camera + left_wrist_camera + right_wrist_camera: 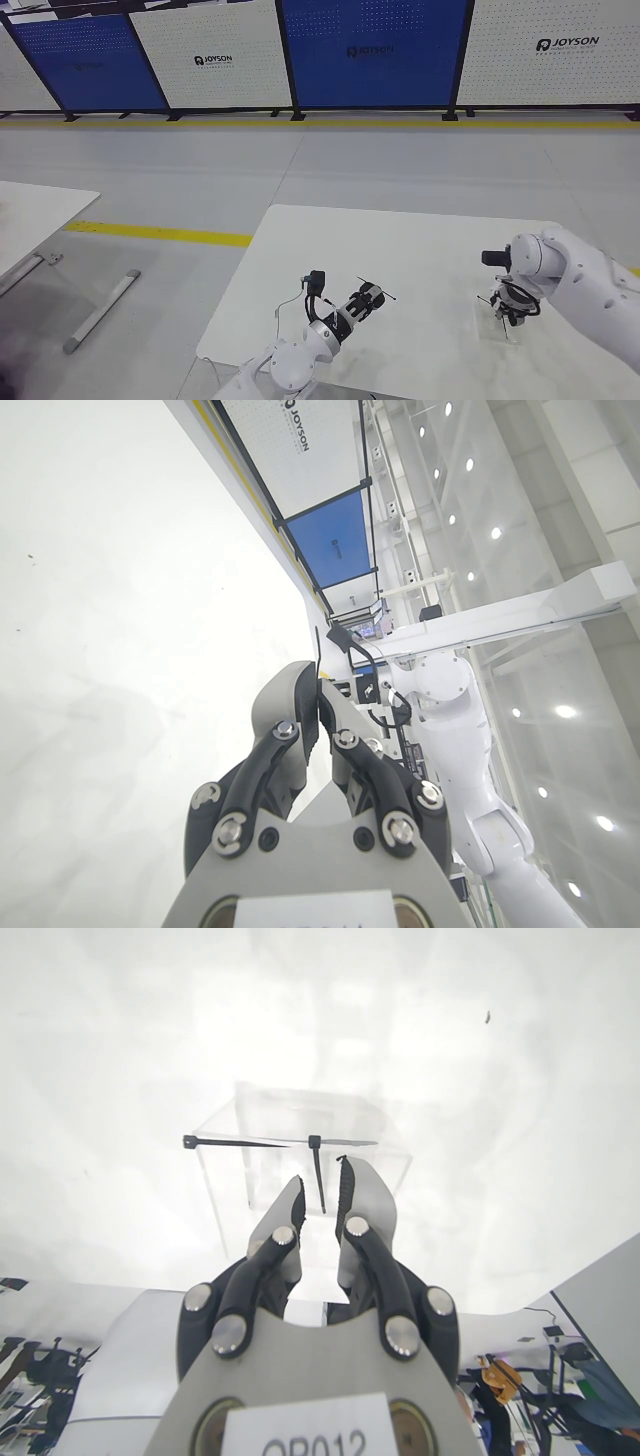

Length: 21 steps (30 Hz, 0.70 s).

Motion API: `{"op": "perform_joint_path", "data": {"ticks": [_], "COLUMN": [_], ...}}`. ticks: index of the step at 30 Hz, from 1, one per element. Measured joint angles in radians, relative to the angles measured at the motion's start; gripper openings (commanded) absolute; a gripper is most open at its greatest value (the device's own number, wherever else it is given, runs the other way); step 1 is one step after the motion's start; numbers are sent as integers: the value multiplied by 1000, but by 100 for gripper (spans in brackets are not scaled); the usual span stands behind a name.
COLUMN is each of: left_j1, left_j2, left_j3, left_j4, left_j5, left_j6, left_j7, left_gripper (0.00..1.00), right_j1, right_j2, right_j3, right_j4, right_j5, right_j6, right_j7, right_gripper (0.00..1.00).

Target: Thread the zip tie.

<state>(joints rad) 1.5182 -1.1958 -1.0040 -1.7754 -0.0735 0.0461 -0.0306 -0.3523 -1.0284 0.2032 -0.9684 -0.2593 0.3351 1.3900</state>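
Black zip tie (pixel 318 647) between left hand (pixel 318 687)

Table's left: left gripper (pixel 368 297) over white rectangular table (pixel 420 240), pinching thin black plastic zip tie (pixel 317 645).
Table's right: clear plastic box (pixel 280 1118) on it; crossed black ties (pixel 314 1143) on top, beneath right gripper (pixel 321 1169).

top cam: high above, tilted down over white table (pixel 420 250) | left wrist: tight behind left gripper (pixel 316 695), skimming table toward right arm (pixel 450 700) | right wrist: tight behind right gripper (pixel 322 1173), facing straight onto table | shared: table in all, right arm in two
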Motion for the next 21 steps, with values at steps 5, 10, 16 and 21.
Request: {"op": "perform_joint_path", "data": {"ticks": [5,10,16,21], "left_j1": [0,0,0,0], "left_j2": [0,0,0,0], "left_j3": [0,0,0,0], "left_j4": [0,0,0,0], "left_j5": [0,0,0,0], "left_j6": [0,0,0,0], "left_j7": [0,0,0,0], "left_gripper": [0,0,0,0], "right_j1": [11,21,21,22], "right_j2": [-14,-29,-48,-63], "right_j3": [-19,-33,-33,-33], "right_j4": [27,58,95,122], "right_j5": [10,19,13,8], "right_j6": [-7,-19,-39,-53], "right_j7": [0,0,0,0], "right_gripper": [19,8,0,0]}}
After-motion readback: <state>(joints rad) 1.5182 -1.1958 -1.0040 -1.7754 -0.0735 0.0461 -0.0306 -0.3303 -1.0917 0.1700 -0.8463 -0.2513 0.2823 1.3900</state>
